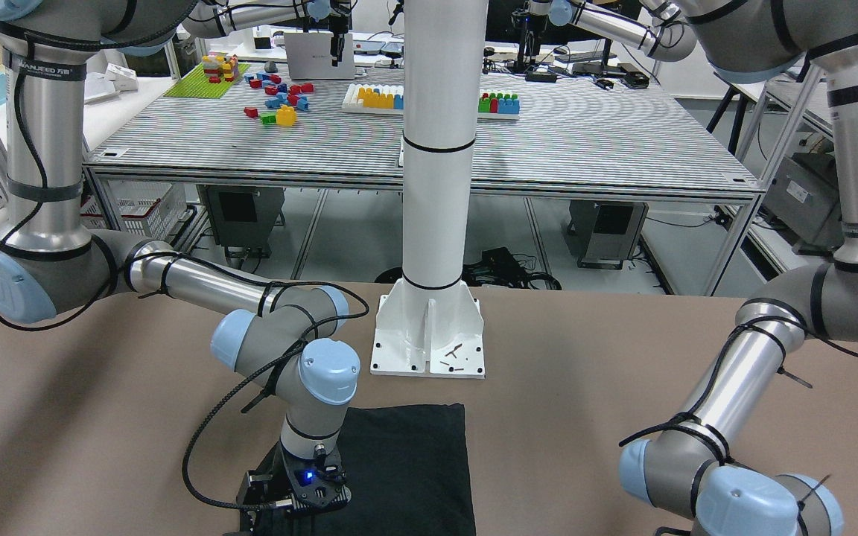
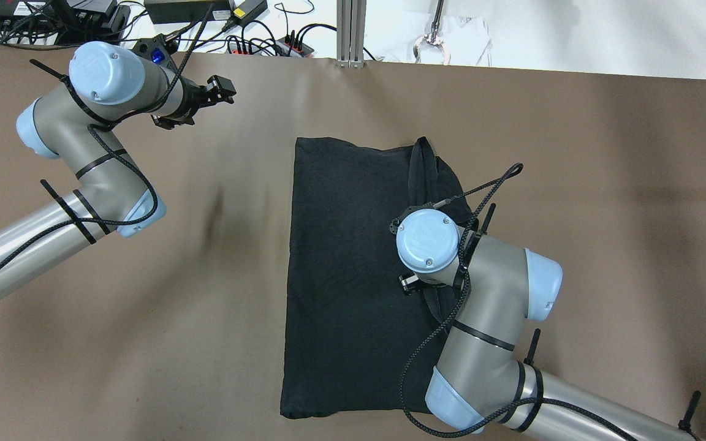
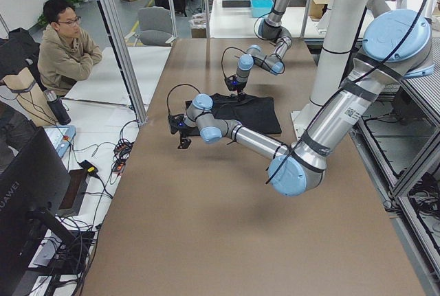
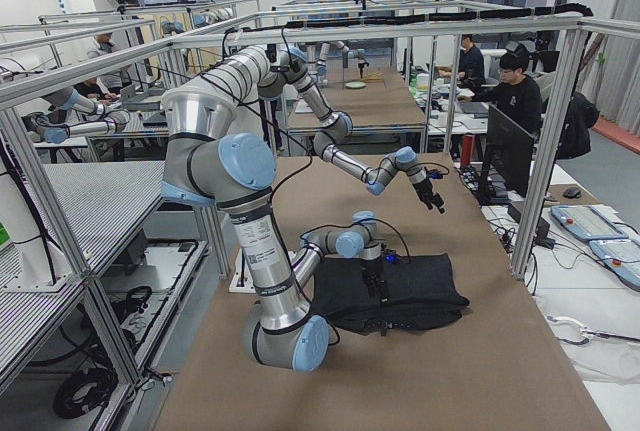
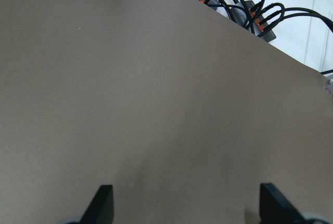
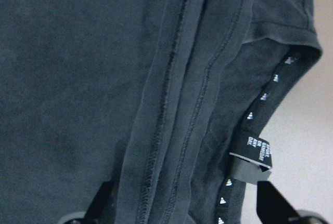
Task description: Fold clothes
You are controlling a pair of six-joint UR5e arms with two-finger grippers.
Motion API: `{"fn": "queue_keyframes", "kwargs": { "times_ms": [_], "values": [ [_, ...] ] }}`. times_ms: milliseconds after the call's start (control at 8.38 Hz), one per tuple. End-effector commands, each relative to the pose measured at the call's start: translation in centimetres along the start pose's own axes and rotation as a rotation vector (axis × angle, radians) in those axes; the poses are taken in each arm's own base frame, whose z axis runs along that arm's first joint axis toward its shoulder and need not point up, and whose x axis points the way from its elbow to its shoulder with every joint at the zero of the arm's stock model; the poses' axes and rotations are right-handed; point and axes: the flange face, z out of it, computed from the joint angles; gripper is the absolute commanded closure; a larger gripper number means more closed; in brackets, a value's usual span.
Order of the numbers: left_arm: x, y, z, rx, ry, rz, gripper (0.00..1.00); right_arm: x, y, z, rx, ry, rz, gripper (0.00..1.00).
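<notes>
So the garment (image 2: 347,263) is lying flat on the brown worktop (image 2: 144,306), right in front of the white column (image 1: 435,186) that's carrying both arms, on the side away from the robot. It's looking like a long, tidy rectangle, so the sides seem to be tucked in already. Not finished though. On the edge away from the column's left-arm side, a strip of hems (image 6: 171,104) is bunching up and poking past the outline, with a black label (image 6: 252,151) flopping out over bare worktop. Rough guess is about halfway: that messy edge is needing a flatten, and the cross folds to make it compact aren't done yet.

The right hand (image 6: 187,211) is hanging low over that bunched edge with its fingers spread apart and nothing between them. The left hand (image 5: 186,203) is parked far out from the column, near the worktop's far edge on the robot's left, also spread wide and holding nothing, just looking at bare surface.

The worktop itself is plain matte brown, with a tangle of power strips and cables (image 2: 255,43) sitting just past the edge farthest from the column. Behind the column there's another bench with colourful toy blocks (image 1: 280,97) scattered on it. A person (image 3: 65,52) is sitting off past the far edge, and more robot rigs in aluminium frames are filling out the room.
</notes>
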Motion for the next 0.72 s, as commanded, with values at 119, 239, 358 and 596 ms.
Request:
{"fn": "queue_keyframes", "kwargs": {
  "times_ms": [119,239,358,596],
  "values": [
    [0.0,0.0,0.0,-0.001,-0.001,-0.004,0.00,-2.1,1.2,2.5,-0.021,0.000,-0.016,0.05],
    [-0.2,0.0,0.1,-0.001,-0.004,-0.005,0.00,-1.5,1.8,3.3,-0.031,0.010,-0.022,0.05],
    [-0.2,0.0,0.1,-0.001,-0.002,-0.003,0.00,-1.2,2.0,3.4,-0.033,0.011,-0.027,0.05],
    [-0.4,0.1,0.0,-0.001,-0.002,-0.004,0.00,0.0,2.9,4.0,-0.040,0.020,-0.046,0.05]
  ]
}}
